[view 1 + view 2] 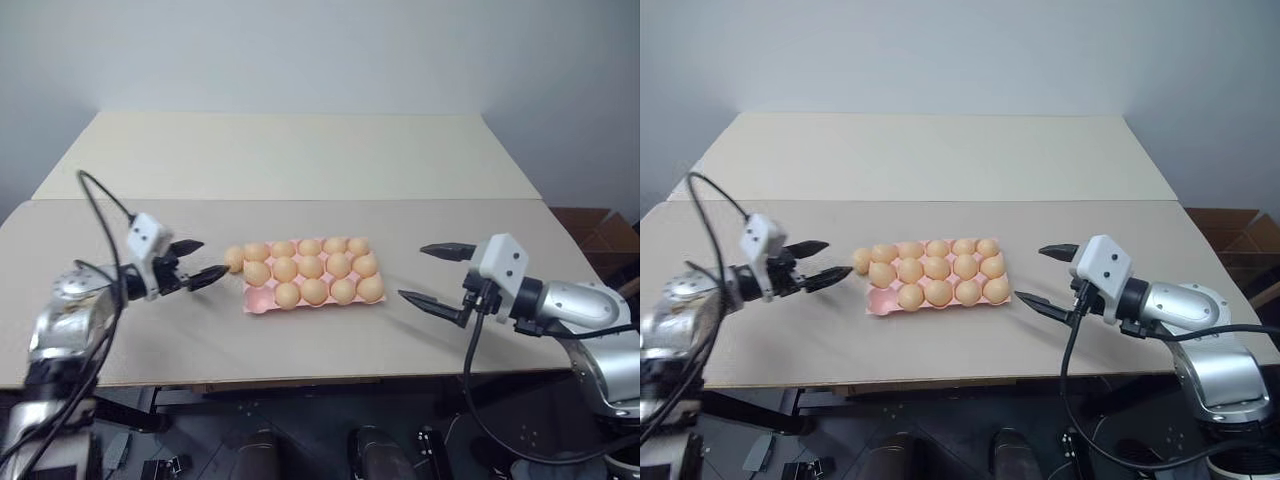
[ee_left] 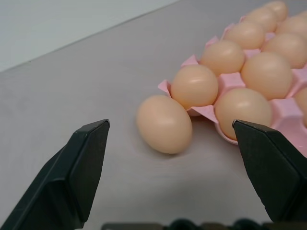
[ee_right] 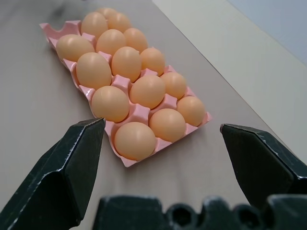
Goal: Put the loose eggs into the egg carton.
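Seen from the head: flat pink moulded egg carton (image 1: 262, 301) on a beige tabletop (image 1: 150, 330), one smooth orange-tan loose egg (image 1: 234, 259) touching its far-left corner. Left of the carton, left gripper (image 1: 196, 262), fingers wide apart, empty, tips just short of that egg. Right of the carton, right gripper (image 1: 433, 275) also spread wide, empty.

Left wrist: egg lying ahead between the open fingers (image 2: 76, 177).

Right wrist: carton ahead between open black fingers (image 3: 67, 167).

Egg carton (image 2: 283, 112) whole in frame; empty cup visible.

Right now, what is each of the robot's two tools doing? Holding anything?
Left tool: open, holding nothing, fingers on either side of a loose egg lying beside the egg carton.
Right tool: open, holding nothing.
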You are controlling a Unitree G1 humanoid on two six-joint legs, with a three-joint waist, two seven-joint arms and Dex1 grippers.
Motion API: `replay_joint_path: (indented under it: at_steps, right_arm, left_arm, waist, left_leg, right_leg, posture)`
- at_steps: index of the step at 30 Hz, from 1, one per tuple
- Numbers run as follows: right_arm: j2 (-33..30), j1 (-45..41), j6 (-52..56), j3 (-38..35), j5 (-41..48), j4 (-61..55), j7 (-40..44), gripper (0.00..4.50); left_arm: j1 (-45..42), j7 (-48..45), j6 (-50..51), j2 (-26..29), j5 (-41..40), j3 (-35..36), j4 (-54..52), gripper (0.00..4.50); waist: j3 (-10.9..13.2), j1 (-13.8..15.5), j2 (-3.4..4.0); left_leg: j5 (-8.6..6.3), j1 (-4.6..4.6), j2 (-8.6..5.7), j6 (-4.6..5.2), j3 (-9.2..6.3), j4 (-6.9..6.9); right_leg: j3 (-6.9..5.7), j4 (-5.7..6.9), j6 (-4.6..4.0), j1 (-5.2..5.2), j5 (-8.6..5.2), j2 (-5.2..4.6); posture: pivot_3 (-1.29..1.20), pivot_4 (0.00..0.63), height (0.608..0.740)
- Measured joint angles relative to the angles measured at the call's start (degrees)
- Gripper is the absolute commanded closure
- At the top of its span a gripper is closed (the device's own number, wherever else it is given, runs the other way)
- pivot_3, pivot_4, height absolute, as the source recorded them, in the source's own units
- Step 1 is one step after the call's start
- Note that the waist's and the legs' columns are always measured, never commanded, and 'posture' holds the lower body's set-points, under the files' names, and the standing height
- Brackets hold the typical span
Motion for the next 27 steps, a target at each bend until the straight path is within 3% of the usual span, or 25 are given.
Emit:
replay_joint_path:
  at_steps: [10, 13, 20, 27]
  right_arm:
    - [-0.3, 2.5, 1.4, -2.3, 1.5, -4.1, -1.5, 0.0]
    - [-0.4, 3.2, 1.6, -2.8, 1.8, -4.8, -1.7, 0.0]
    - [-0.4, 3.7, 2.5, -2.9, 2.0, -5.5, -2.8, 0.0]
    - [-0.4, 3.8, 2.6, -2.9, 2.0, -6.5, -3.3, 0.0]
  left_arm:
    - [-11.5, -1.9, -9.3, -3.5, 8.0, -6.0, 20.0, 0.03]
    - [-12.7, -2.1, -10.4, -4.5, 9.4, -6.7, 22.9, 0.62]
    - [-13.9, -2.4, -11.1, -4.8, 10.6, -6.8, 24.7, 2.87]
    - [-9.0, -4.5, -11.5, -0.8, 8.8, -4.2, 16.6, 2.87]
  waist:
    - [0.0, 0.2, -0.02]
    - [0.0, 0.3, -0.02]
    - [0.0, 0.3, -0.02]
    - [0.0, -0.3, -0.02]
  left_leg:
    - [-0.01, 0.0, -0.04, 0.02, -0.01, 0.03]
    - [-0.01, -0.01, -0.04, 0.02, -0.02, 0.05]
    - [-0.01, -0.02, -0.04, 0.02, -0.03, 0.06]
    - [-0.01, -0.03, 0.02, 0.02, -0.03, 0.06]
  right_leg:
    - [-0.02, 0.01, 0.06, 0.03, 0.02, -0.04]
    - [-0.02, 0.01, 0.07, 0.04, 0.02, -0.04]
    - [-0.02, 0.03, 0.08, 0.03, 0.03, -0.04]
    - [-0.02, 0.03, 0.08, 0.01, 0.03, -0.03]
  posture:
    - [0.0, 0.15, 0.74]
    - [0.0, 0.15, 0.74]
    - [0.0, 0.15, 0.74]
    - [0.0, 0.15, 0.74]
